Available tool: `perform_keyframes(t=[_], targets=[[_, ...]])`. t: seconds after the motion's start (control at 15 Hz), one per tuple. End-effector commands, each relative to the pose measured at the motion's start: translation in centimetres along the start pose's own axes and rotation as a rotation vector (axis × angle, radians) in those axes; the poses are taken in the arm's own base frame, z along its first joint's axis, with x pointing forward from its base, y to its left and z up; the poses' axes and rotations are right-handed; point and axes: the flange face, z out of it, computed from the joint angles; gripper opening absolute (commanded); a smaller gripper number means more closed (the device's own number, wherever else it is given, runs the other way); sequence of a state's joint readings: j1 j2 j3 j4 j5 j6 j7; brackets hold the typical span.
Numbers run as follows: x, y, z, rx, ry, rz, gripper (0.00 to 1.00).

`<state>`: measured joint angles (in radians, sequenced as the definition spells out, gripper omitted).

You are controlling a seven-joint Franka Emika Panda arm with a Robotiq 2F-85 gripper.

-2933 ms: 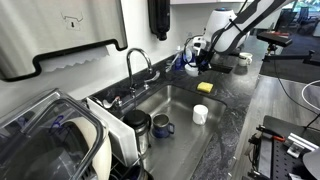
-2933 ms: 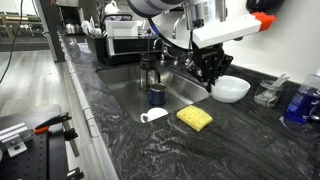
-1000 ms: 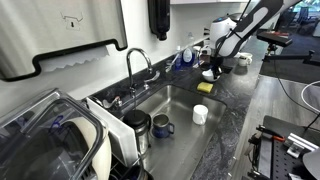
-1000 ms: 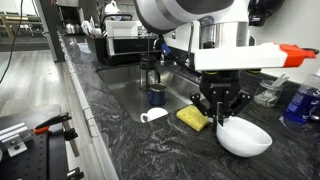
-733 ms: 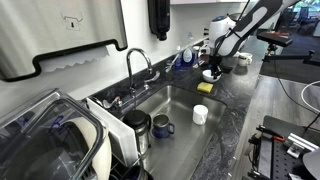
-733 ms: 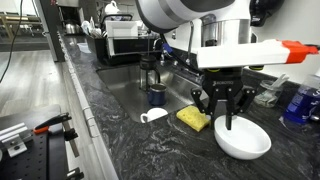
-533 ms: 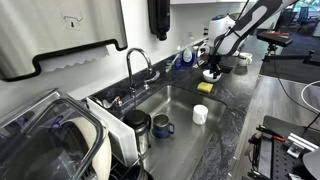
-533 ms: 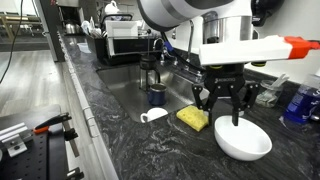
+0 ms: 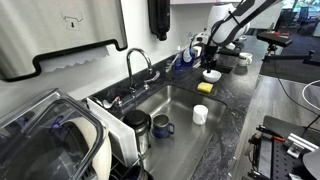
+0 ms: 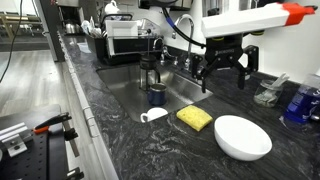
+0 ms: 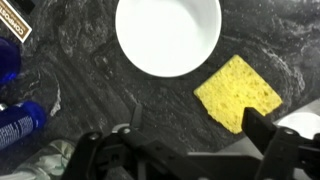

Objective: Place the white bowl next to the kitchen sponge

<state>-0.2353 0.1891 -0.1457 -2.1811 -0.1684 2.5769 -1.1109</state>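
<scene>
The white bowl [image 10: 243,137] rests upright on the dark stone counter, right beside the yellow kitchen sponge [image 10: 194,118], with a narrow gap between them. Both show in an exterior view, bowl [image 9: 211,75] and sponge [image 9: 204,87], at the sink's far end. My gripper [image 10: 224,72] hangs well above them, open and empty. In the wrist view the bowl [image 11: 168,35] lies at top centre, the sponge [image 11: 238,93] at right, and the gripper [image 11: 195,112] has its fingers spread wide over bare counter.
The sink [image 9: 170,105] holds a white cup [image 10: 153,116] standing on end and a dark blue mug [image 10: 157,96]. A blue bottle [image 10: 305,100] and a clear glass item [image 10: 268,92] stand past the bowl. A faucet [image 9: 135,62] and dish rack [image 9: 70,140] flank the sink.
The gripper opened, let go of the white bowl on the counter beside the sponge, and rose up and sideways away from it.
</scene>
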Motion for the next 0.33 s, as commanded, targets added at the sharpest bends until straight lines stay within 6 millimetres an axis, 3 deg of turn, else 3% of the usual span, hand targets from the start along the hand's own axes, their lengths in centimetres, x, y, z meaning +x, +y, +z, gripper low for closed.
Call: perform_keyframes(t=[0.0, 0.27], targets=[[1.1, -0.5, -3.6, 0.035, 0.098, -0.023, 1.0], [2.0, -0.7, -6.5, 0.056, 0.145, -0.02, 1.0]])
